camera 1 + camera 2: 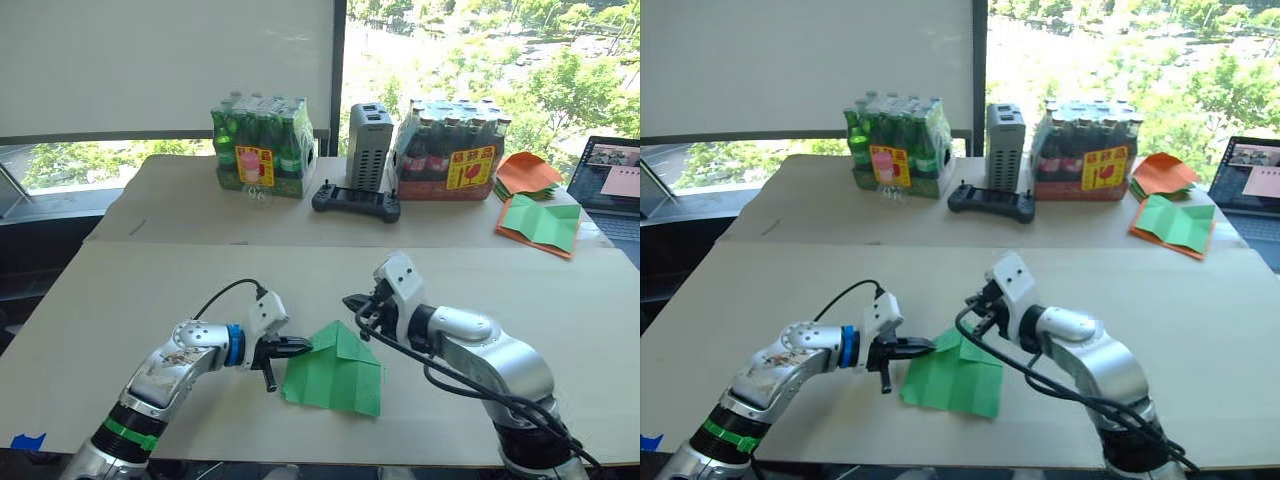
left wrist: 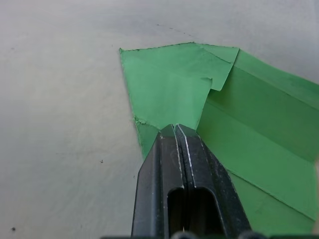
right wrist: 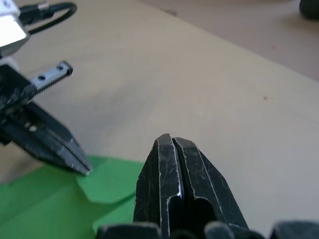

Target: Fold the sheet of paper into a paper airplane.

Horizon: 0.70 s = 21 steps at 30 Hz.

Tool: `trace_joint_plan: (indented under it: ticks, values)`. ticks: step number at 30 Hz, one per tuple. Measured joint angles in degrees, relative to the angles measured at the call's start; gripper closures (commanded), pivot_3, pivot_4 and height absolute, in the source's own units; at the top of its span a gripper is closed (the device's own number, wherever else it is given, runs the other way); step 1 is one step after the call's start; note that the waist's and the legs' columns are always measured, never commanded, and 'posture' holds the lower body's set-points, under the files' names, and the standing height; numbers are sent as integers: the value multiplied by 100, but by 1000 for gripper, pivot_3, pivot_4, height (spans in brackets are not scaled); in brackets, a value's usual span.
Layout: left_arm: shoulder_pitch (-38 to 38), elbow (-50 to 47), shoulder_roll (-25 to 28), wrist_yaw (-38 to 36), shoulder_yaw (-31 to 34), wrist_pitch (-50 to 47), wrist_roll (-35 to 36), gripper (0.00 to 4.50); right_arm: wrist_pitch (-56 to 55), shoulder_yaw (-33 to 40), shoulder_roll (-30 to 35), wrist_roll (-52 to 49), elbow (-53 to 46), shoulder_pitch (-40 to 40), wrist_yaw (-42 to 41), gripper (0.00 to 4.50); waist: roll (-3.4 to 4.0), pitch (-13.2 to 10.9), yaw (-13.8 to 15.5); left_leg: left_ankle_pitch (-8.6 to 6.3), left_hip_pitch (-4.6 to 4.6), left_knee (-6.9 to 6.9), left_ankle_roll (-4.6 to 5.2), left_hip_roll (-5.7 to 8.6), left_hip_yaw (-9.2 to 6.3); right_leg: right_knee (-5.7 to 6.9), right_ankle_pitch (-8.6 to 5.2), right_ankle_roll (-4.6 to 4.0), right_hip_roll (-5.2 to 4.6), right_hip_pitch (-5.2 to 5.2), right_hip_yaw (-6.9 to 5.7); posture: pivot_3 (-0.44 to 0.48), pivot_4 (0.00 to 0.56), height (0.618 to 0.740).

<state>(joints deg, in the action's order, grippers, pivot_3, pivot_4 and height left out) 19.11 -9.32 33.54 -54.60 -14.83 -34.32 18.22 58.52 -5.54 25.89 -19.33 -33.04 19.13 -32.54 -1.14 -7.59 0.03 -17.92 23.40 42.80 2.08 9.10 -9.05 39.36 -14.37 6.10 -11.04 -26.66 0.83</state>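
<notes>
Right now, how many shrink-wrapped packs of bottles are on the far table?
2: a pack of green bottles left of the grey box, a pack of dark bottles right of it.

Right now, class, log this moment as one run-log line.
left gripper: shut, tips at sheet of paper | right gripper: shut, above paper's point | paper: partly folded, flat on table

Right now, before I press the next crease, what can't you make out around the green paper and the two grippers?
- Left wrist view: the closed left gripper covers the near edge of the sheet of paper, so contact is unclear.
- Right wrist view: the right gripper hides part of the paper's edge.
</notes>
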Motion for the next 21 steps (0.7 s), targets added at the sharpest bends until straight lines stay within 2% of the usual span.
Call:
trace_joint_plan:
  ticks: [6,12,16,21]
  values:
    - [198,313,-64,-122,-218,427,-243,4461,-308,448,913,-517,-254,-836,-843,4500,-1,0,37,-2,-9,0,3,-4,3,-8,0,0,-1,14,0,0,150,675]
    - [273,459,-72,-216,-320,698,-403,4461,-1028,311,1870,-394,-240,-1693,-1448,4500,-2,-1,71,-6,-20,1,11,-3,3,-20,1,3,-6,33,-4,0,150,675]
    - [284,484,-112,-228,-320,739,-456,4461,-1265,175,2033,-438,-304,-2115,-1653,4500,-3,-2,79,-7,-20,2,12,-3,3,-22,1,3,-11,37,-4,0,150,675]
    - [286,505,-133,-233,-326,772,-470,4461,-1248,183,2178,-1031,-1047,-2556,-2010,4500,-4,-2,95,-9,-21,2,16,-3,1,-29,1,5,-12,41,-6,0,150,675]
